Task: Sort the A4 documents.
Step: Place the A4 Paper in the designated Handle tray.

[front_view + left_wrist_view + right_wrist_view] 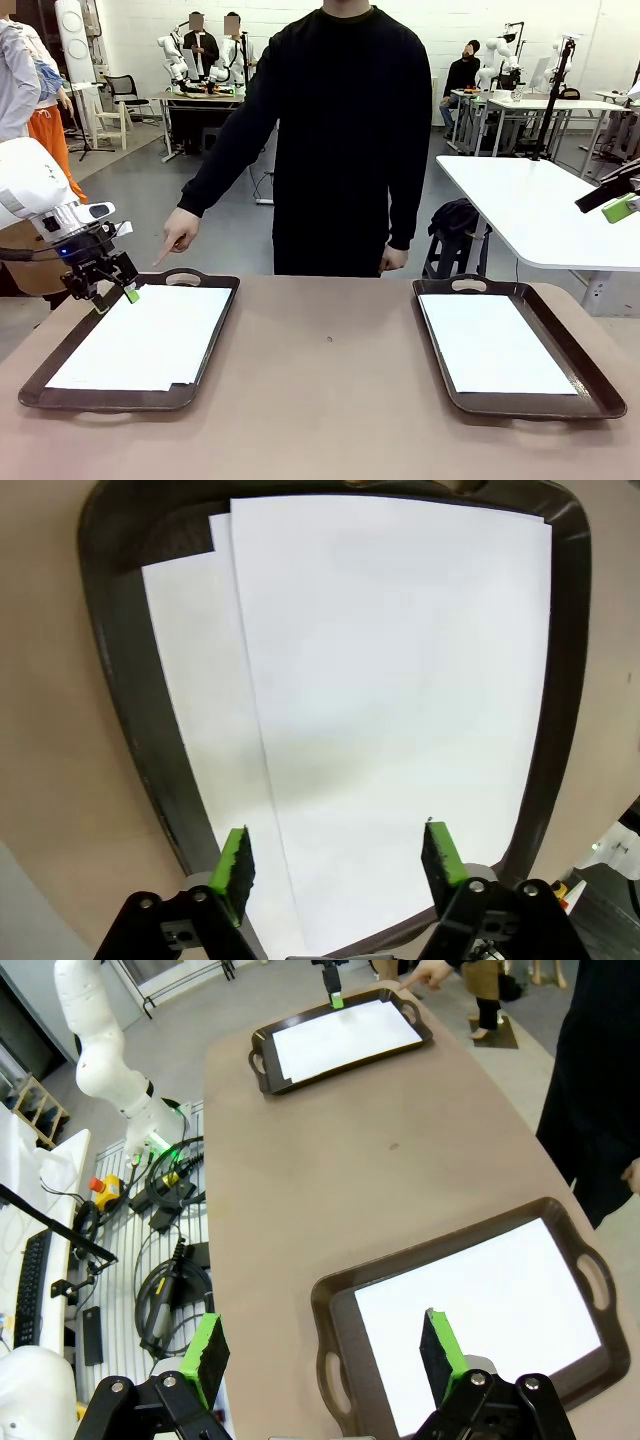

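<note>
Left tool [335, 860] is spread wide, empty, above sheets [400, 700] in left tray [115, 680]. Drop judged done; right tool [320, 1355] gaping, empty. Next sheet's to be fetched, 3 o'clock tray [590, 375].

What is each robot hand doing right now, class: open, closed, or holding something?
Left hand: open, holding nothing, above the A4 documents in its tray.
Right hand: open, holding nothing, above the other tray.

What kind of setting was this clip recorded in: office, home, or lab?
Most likely a robotics lab. Behind the person stand other white tables carrying robot rigs, and cables and electronics lie on the robot's mounting table beside the brown table. The floor is bare grey, workshop style.
</note>
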You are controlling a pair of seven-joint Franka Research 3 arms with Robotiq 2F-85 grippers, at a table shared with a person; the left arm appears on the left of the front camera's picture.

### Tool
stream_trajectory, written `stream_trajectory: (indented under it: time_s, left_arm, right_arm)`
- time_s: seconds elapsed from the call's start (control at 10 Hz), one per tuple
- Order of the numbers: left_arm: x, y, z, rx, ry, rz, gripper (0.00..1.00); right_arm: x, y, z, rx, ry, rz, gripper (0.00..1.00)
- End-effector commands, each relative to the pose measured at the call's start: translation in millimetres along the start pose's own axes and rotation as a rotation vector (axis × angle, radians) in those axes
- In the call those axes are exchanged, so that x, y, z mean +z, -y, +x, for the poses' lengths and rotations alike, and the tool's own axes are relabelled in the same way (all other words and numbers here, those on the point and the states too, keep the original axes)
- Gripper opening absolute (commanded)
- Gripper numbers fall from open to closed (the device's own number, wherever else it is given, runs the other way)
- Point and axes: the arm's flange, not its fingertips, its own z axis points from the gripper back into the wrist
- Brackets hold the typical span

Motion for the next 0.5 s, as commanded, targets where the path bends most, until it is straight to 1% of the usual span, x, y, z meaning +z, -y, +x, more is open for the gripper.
stream_trajectory:
  time_s: [0.0,0.2,0.3,0.4]
  left_arm:
    - [4.7,6.5,0.7,0.02,0.009,0.049,1.0]
    - [5.4,7.3,0.8,0.034,0.007,0.043,1.0]
    - [5.5,8.9,1.8,0.049,0.031,0.064,1.0]
    - [2.9,1.9,1.0,0.0,0.006,0.021,1.0]
  right_arm:
    - [-0.8,-1.0,0.6,0.003,0.002,0.001,1.0]
    - [-0.8,-1.0,0.6,0.003,0.002,0.001,1.0]
    - [-0.8,-1.0,0.6,0.003,0.002,0.001,1.0]
    - [-0.8,-1.0,0.6,0.003,0.002,0.001,1.0]
